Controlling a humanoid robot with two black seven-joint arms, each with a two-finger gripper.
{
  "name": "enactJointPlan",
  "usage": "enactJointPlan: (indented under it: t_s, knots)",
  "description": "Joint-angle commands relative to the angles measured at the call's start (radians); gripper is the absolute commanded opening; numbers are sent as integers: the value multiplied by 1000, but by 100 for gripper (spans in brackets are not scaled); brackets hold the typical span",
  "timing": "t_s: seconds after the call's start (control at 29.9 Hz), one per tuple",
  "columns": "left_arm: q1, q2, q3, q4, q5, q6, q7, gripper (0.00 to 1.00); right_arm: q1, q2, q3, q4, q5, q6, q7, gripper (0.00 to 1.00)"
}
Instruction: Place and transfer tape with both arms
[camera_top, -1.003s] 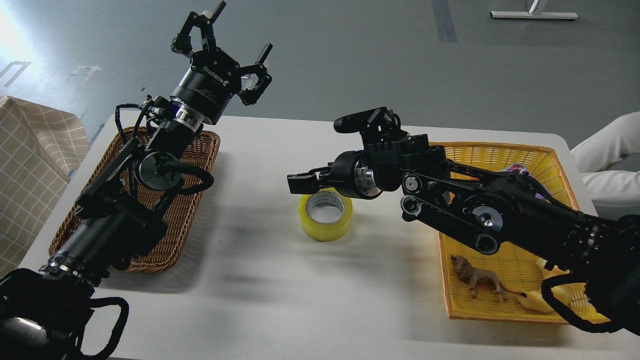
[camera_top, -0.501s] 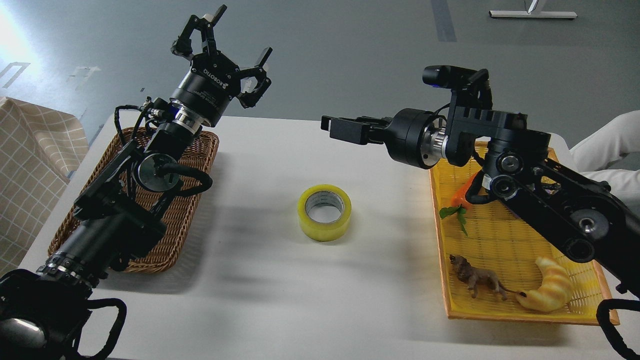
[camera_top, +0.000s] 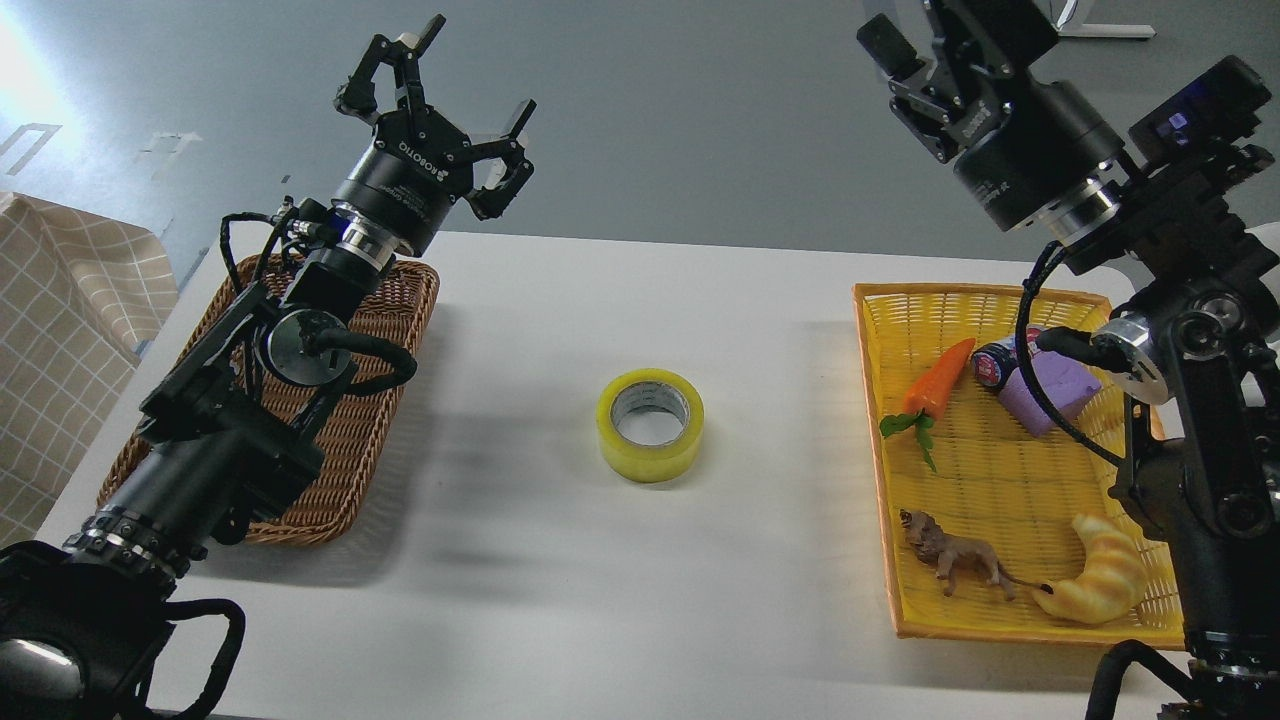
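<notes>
The tape (camera_top: 650, 425), a yellow roll with a grey-white core, lies flat on the white table (camera_top: 560, 600) near its middle, with nothing touching it. My left gripper (camera_top: 450, 75) is raised above the far left of the table, fingers spread open and empty, far from the tape. My right gripper (camera_top: 925, 30) is raised high at the top right, well away from the tape. Its fingers are spread and hold nothing, and their tips are partly cut off by the top edge of the view.
A brown wicker basket (camera_top: 390, 300) sits at the left under my left arm. A yellow basket (camera_top: 960, 292) at the right holds a carrot (camera_top: 935, 380), a purple block (camera_top: 1050, 385), a lion toy (camera_top: 950, 560) and a croissant toy (camera_top: 1100, 580). A checked cloth (camera_top: 60, 300) hangs at the far left.
My right gripper has left the tape, lifted and swung back to the upper right, uncovering the yellow basket. The tape stays in place on the table. My left arm has barely moved.
</notes>
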Motion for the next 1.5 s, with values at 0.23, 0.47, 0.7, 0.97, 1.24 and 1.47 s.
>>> enactJointPlan:
  t_s: [0.23, 0.47, 0.7, 0.97, 1.24, 1.47]
  knots:
    - [-4, 12, -1, 0, 0, 0, 1, 98, -8, 15, 87, -221, 593, 0, -2, 99]
    - [-5, 10, 2, 0, 14, 0, 8, 98, -41, 15, 87, -288, 851, 0, -13, 99]
    - [-19, 23, 5, 0, 72, 0, 8, 98, -61, 15, 74, -299, 956, 0, -114, 99]
    - [-22, 33, 2, -37, 340, 0, -5, 98, -74, 6, 76, -304, 993, 0, -131, 99]
    - [-36, 56, 5, -204, 650, 0, -3, 98, -107, -15, 78, -304, 1091, 0, -131, 99]
    - [-59, 90, 5, -333, 830, 7, -2, 98, -123, -15, 79, -304, 1092, 0, -131, 99]
